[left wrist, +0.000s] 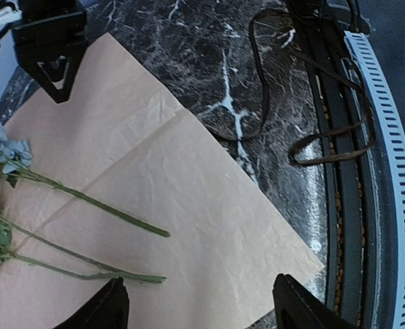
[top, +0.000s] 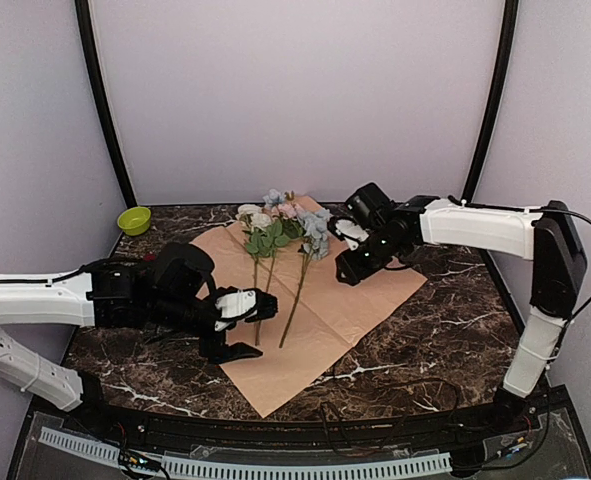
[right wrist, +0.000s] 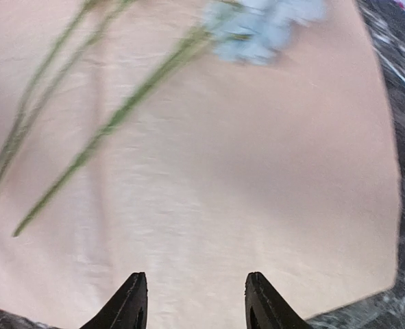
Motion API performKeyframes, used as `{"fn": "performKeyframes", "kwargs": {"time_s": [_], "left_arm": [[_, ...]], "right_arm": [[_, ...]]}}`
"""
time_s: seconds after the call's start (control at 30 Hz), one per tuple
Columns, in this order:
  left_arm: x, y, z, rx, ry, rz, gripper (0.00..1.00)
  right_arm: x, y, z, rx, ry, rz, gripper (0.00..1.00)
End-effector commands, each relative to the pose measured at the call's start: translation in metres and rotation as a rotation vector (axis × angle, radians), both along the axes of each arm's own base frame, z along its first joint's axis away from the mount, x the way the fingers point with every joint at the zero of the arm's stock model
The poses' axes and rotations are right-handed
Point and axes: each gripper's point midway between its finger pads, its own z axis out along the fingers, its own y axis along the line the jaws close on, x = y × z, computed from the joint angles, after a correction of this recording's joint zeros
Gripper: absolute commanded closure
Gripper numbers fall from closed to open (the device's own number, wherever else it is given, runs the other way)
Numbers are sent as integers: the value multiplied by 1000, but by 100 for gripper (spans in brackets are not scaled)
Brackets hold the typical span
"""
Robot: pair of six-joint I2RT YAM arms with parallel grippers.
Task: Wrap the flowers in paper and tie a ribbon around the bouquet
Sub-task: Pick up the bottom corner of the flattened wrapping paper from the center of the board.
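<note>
flowers [top: 275,235] on paper [top: 367,296], unwrapped
left gripper [left wrist: 201,293] and right gripper [right wrist: 195,284] flank the flowers, jaws apart, empty; pinch only the paper edge.

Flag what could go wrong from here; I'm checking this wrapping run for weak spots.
1. The flowers lie loose on the flat paper; lifting an edge may roll them off-centre.
2. The open left gripper hangs by the stem ends and might pinch a stem with the sheet.
3. The ribbon lies off the paper by the slotted rail, where it could snag.
</note>
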Motion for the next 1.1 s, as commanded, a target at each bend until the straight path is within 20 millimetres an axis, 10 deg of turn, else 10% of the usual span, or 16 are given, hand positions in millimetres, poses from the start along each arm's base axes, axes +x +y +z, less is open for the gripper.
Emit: {"fn": "performKeyframes", "kwargs": {"time_s": [0.0,0.47,0.8,1.07], "left_arm": [[-53,-4,-24,-37,-2,-244,22],[-69,-2,-124,320,-75,-349,24],[-74,9,-154,421,-27,-379,19],[-54,6,-159,441,-109,-307,37]], "right_arm": [[-46,73,5,170,85,210,52],[-75,109,-48,137,191,270,55],[-76,108,-67,125,211,257,57],[-82,107,-88,115,254,259,57]]}}
